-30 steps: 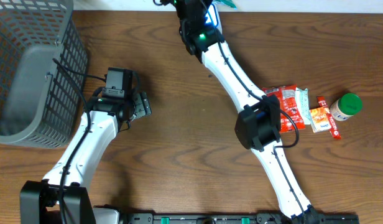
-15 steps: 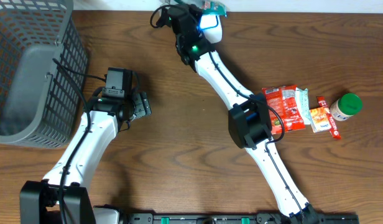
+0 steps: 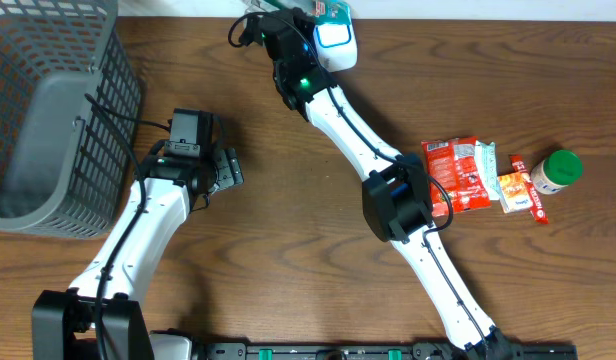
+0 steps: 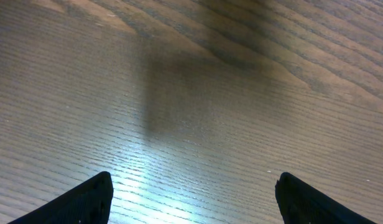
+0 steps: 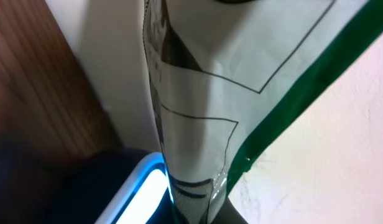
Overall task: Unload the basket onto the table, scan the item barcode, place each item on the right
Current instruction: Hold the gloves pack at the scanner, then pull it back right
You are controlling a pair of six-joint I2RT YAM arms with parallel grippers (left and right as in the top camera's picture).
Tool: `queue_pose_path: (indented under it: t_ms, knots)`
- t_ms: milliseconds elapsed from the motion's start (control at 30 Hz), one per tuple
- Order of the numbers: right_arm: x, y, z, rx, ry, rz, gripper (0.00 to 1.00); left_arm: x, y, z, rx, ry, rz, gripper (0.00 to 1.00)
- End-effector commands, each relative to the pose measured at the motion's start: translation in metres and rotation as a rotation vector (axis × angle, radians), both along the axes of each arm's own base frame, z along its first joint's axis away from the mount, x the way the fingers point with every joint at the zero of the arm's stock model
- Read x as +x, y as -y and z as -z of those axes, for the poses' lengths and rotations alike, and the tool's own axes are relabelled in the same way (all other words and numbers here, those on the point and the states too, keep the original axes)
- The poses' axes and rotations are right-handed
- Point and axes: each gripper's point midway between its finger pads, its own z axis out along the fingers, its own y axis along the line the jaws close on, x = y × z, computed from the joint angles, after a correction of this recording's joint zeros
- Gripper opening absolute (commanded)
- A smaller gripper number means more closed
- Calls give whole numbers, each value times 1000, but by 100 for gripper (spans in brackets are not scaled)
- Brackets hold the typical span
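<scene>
A thin white packet with a green edge is held at the far edge of the counter, right next to a white scanner with a glowing blue rim. The right end effector is clamped closed on the packet, which in the right wrist view appears almost edge-on, showing printed outlines but no barcode. The likeliest failure is a missed read: if the code faces away, or the film is tilted or creased, the scanner window may never see it. The grip is on flimsy film, so the packet could also slip or fold as it is turned, or brush the scanner and nudge it. The left end effector hangs wide open and empty over bare wood, well apart. A grey basket sits far left; a red pouch and a green-capped bottle lie at right
</scene>
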Motion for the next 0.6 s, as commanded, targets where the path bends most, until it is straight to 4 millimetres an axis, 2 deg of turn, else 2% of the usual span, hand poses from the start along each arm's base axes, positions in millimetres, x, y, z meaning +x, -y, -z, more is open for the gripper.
queue_pose_path:
  t_ms: [0, 267, 467, 567]
  knots:
    - [-4, 4, -25, 33, 42, 52, 1, 0, -2, -1, 10, 1, 0, 84]
    - [-12, 8, -33, 18, -4, 56, 1, 0, -2, -1, 10, 1, 0, 84]
    - [-18, 10, -17, 35, -69, 66, 1, 0, -2, -1, 10, 1, 0, 84]
    - [-18, 11, -16, 36, -73, 72, 1, 0, -2, -1, 10, 1, 0, 84]
